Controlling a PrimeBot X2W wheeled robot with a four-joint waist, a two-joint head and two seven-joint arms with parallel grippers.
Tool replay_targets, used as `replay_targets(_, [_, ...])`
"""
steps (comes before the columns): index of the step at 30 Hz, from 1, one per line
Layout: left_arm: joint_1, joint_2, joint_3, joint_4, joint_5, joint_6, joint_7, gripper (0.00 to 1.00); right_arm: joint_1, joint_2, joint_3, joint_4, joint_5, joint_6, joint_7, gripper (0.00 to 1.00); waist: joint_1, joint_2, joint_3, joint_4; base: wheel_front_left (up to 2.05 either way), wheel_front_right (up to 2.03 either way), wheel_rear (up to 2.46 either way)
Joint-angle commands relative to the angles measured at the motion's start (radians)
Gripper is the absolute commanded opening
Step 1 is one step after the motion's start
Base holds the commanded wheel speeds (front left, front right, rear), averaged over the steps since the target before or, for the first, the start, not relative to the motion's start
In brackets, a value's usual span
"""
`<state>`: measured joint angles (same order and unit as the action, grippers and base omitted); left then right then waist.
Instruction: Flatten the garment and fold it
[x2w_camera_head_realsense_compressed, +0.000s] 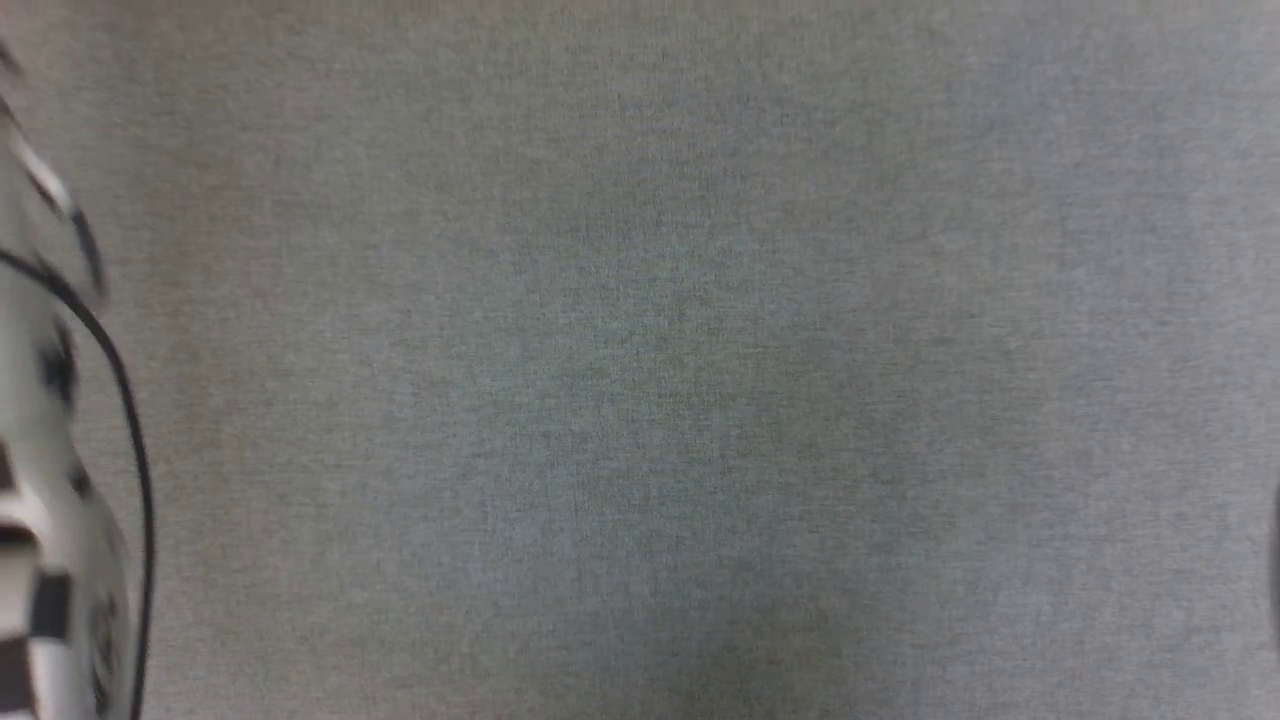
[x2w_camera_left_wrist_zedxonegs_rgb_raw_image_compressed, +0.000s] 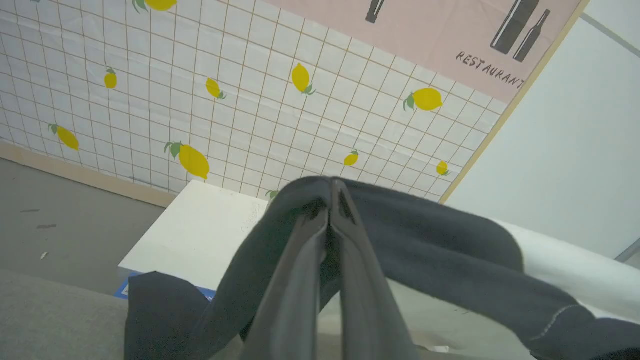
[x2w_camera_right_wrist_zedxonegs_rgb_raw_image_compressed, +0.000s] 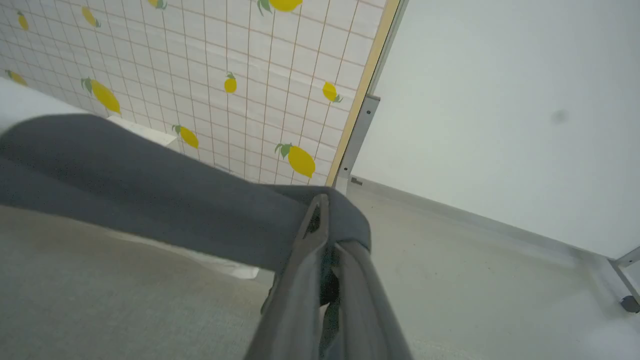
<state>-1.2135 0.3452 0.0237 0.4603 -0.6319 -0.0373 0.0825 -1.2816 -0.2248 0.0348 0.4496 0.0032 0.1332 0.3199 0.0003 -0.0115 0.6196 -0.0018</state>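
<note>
Left wrist view: left gripper (x2w_camera_left_wrist_zedxonegs_rgb_raw_image_compressed: 333, 200) has its jaws together with the garment (x2w_camera_left_wrist_zedxonegs_rgb_raw_image_compressed: 450, 240) draped over the tips, one part running right and another dropping lower left. Ahead of the tips a low block (x2w_camera_left_wrist_zedxonegs_rgb_raw_image_compressed: 195, 235) stands on the floor (x2w_camera_left_wrist_zedxonegs_rgb_raw_image_compressed: 60, 210), with the patterned panel (x2w_camera_left_wrist_zedxonegs_rgb_raw_image_compressed: 250, 100) behind it and a plain wall (x2w_camera_left_wrist_zedxonegs_rgb_raw_image_compressed: 575, 150) right of the panel.

Right wrist view: right gripper (x2w_camera_right_wrist_zedxonegs_rgb_raw_image_compressed: 327, 235) is pinched on the garment, which stretches to its left above the tabletop (x2w_camera_right_wrist_zedxonegs_rgb_raw_image_compressed: 100, 290). Panel ahead-left, wall ahead-right.
</note>
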Motion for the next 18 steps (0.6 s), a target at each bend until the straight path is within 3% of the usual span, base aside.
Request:
replay_targets(1, [0.064, 0.035, -0.003, 0.013, 0.021, -0.006, 0.0, 0.0, 0.066, -0.022, -0.004, -0.001, 0.024, -0.002, 0.01, 0.0, -0.0003, 0.0115, -0.066, 0.011, 0.0, 0.0, 0.0])
replay_targets(7, [0.34, 0.049, -0.039, 0.009, 0.032, -0.021, 0.039, 0.0, 0.352, -0.033, 0.008, -0.061, 0.145, -0.002, 0.056, 0.0, -0.0003, 0.0115, -0.194, 0.019, 0.0, 0.0, 0.0])
replay_targets(11, [0.561, 0.05, -0.063, -0.071, 0.019, -0.027, 0.099, 0.0, 0.559, -0.037, 0.002, -0.164, 0.2, -0.002, 0.084, 0.0, -0.0003, 0.0115, -0.28, 0.027, 0.0, 0.0, 0.0])
replay_targets(18, [0.94, 0.059, -0.094, -0.276, 0.051, 0.049, 0.172, 0.0, 0.908, 0.009, -0.062, -0.35, 0.225, -0.002, 0.11, 0.0, -0.0003, 0.0115, -0.405, 0.027, 0.0, 0.0, 0.0])
